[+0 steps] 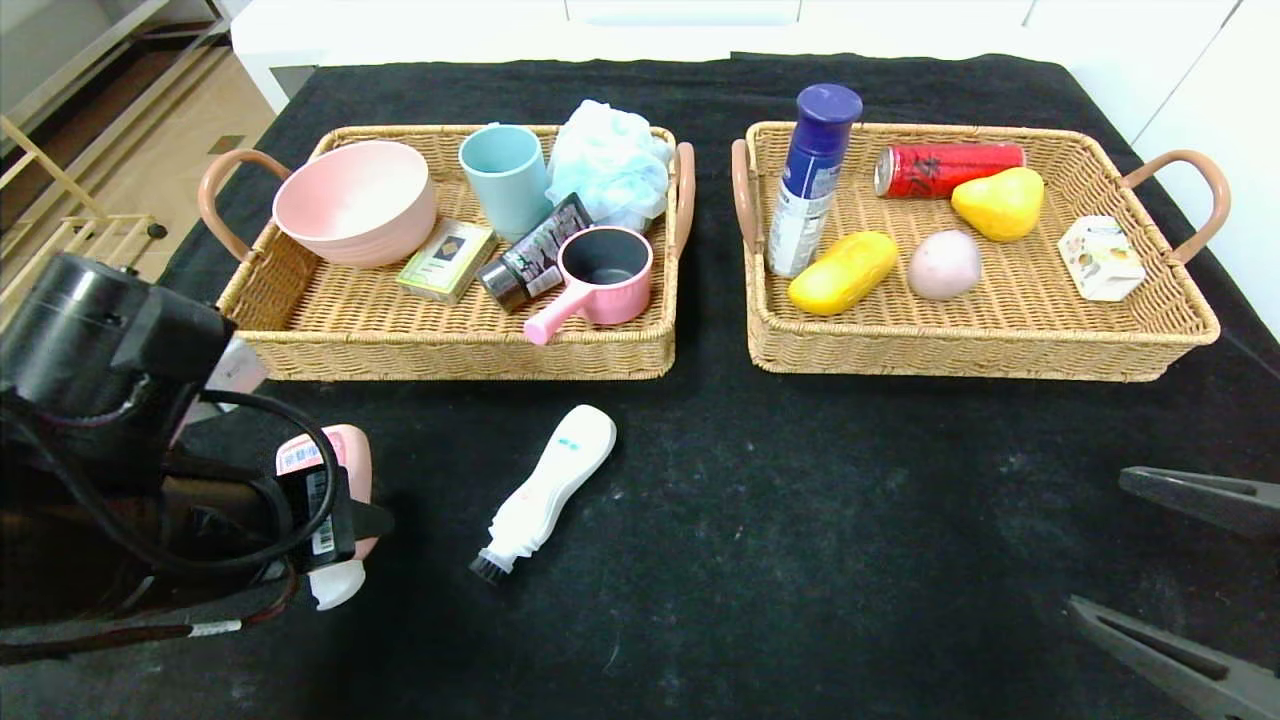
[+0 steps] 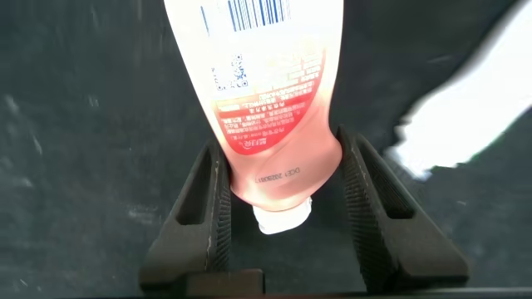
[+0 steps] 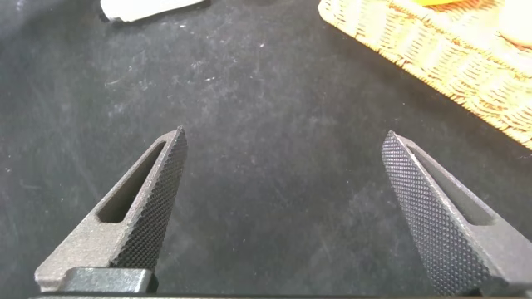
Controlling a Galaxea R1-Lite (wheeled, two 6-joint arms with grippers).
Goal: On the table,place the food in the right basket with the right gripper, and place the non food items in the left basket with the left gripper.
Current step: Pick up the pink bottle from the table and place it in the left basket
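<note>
Left gripper [image 2: 283,220]: low over the near left of the desk [image 1: 800,500], fingers [image 2: 218,212] narrowed on the pink bottle [image 2: 270,124] near its white cap end, pads against both sides. Lifted off the cloth.
Right gripper [image 3: 283,208]: parked at the near right over bare cloth, fingers [image 3: 154,199] spread wide, nothing between them.
Left basket [image 1: 450,355]: already holding the pink saucepan [image 1: 600,278] at its front right, handle over the front rim; also a pink bowl [image 1: 355,202], a teal cup [image 1: 506,178], a pale blue bath puff [image 1: 610,160], a small green-gold box [image 1: 447,260] and a dark tube [image 1: 535,255].
Right basket [image 1: 980,355]: already holding the white-and-blue can [image 1: 812,180] upright at its left side, the long yellow fruit [image 1: 843,272] and the grey-pink egg-shaped lump [image 1: 944,264] just beside each other; also a red can [image 1: 948,168], a yellow pear [image 1: 999,203] and a small white carton [image 1: 1100,258].
White brush-tipped bottle [image 1: 548,492]: lying on the desk in front of the left basket, brush end toward the robot, untouched.
Done, by judgement: all food sorted; saucepan sorted.
Left to do, by judgement: carry the gripped pink bottle into the left basket, then fetch the brush-tipped bottle with the same arm. Probably nothing more for the right arm.
</note>
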